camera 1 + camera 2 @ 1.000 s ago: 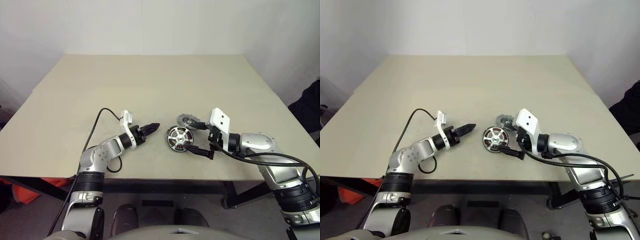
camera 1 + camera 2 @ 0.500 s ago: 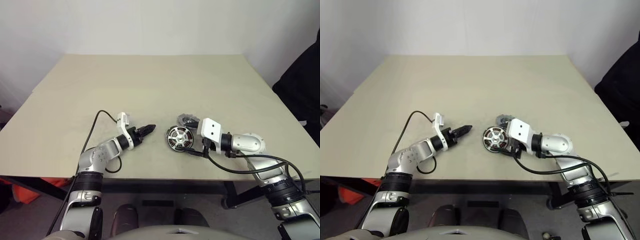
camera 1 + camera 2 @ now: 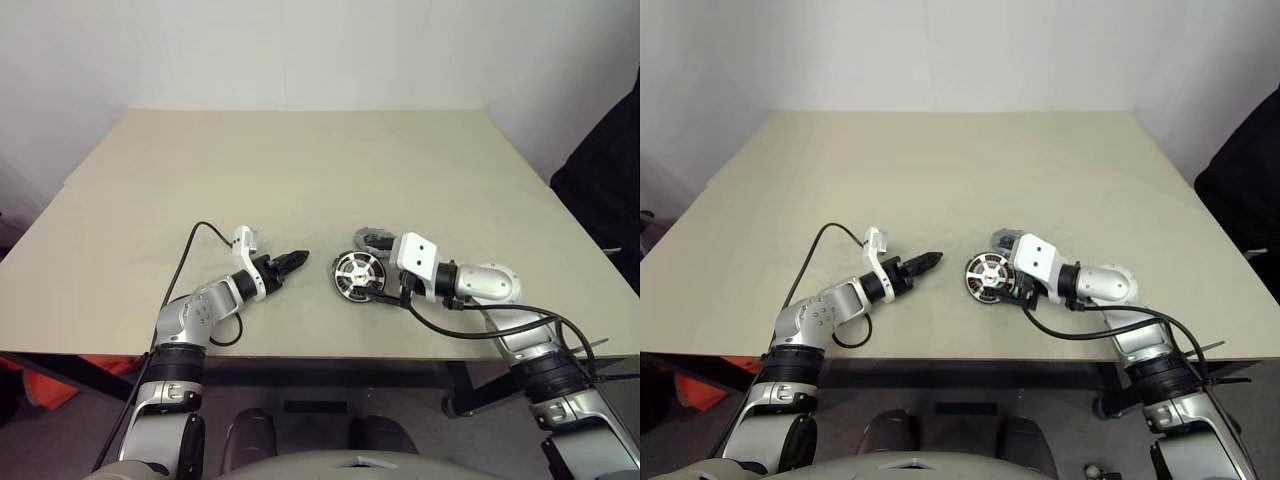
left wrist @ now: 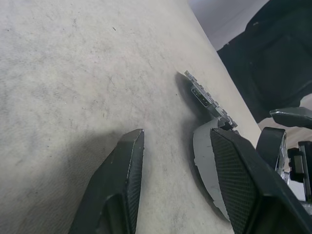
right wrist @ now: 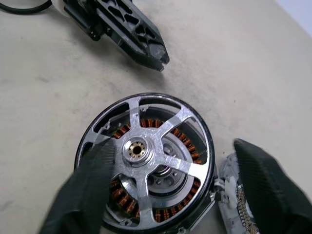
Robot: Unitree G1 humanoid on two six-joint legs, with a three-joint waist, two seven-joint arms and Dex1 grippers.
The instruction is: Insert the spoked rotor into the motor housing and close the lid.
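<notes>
With your right gripper (image 5: 165,195) spread around the spoked rotor (image 5: 146,151) seated in the motor housing (image 5: 105,129), pinch that stiff, slippery-looking metal rim; the left gripper (image 5: 146,41) hovers part-open opposite.

We note a beige table (image 3: 300,160) against a plain white wall (image 3: 300,50); grey floor (image 3: 60,420) below, orange object (image 3: 40,385) beneath.
</notes>
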